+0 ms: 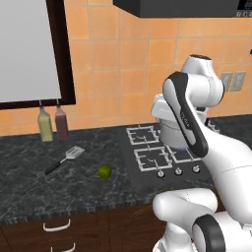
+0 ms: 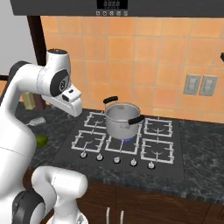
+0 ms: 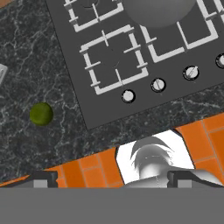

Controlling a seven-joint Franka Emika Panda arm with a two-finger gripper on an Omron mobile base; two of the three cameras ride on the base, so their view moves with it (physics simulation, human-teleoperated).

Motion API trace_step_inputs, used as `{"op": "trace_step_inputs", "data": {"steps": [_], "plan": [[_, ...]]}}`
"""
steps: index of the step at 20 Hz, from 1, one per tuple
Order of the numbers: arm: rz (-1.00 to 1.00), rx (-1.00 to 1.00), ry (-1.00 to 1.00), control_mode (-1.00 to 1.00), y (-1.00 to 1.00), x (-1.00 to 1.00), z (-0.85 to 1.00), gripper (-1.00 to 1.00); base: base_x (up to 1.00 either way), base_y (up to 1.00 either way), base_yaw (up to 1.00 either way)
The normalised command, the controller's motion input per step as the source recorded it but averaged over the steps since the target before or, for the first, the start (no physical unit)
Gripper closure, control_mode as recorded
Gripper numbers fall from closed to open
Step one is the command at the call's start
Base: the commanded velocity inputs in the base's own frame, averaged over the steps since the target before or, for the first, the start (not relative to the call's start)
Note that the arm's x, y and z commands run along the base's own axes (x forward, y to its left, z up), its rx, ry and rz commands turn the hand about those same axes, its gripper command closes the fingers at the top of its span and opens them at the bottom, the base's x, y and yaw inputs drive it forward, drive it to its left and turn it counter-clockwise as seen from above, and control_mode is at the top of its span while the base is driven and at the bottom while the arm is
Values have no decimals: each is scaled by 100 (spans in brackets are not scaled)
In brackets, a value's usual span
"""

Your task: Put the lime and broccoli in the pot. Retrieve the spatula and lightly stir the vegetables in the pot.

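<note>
While fingers (image 3: 109,178) stand spread wide, spatula (image 1: 65,160) lies diagonally, head toward backsplash, lime (image 1: 104,171) nearby.

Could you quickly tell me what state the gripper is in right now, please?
Gripper: open and empty, held high above the counter; the lime lies on the counter below, untouched.

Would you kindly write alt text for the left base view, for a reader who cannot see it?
A small green lime lies on a dark stone counter left of a black stove, with the robot's white arm rising at the right. Farther left lies a spatula, and two bottles stand against the orange-tiled wall.
</note>
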Motion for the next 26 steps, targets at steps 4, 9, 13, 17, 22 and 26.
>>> {"op": "trace_step_inputs", "data": {"steps": [4, 9, 13, 17, 22, 26], "plan": [[0, 0, 0, 100, 0, 0, 0, -100, 46, 23, 0], [0, 0, 0, 100, 0, 0, 0, -100, 80, 28, 2], [0, 0, 0, 100, 0, 0, 0, -100, 59, 43, 13], [0, 0, 0, 100, 0, 0, 0, -100, 86, 33, 11], [4, -1, 2, -100, 9, 0, -3, -100, 49, 25, 14], [11, -8, 13, -100, 80, 2, -43, -100, 0, 0, 0]]}}
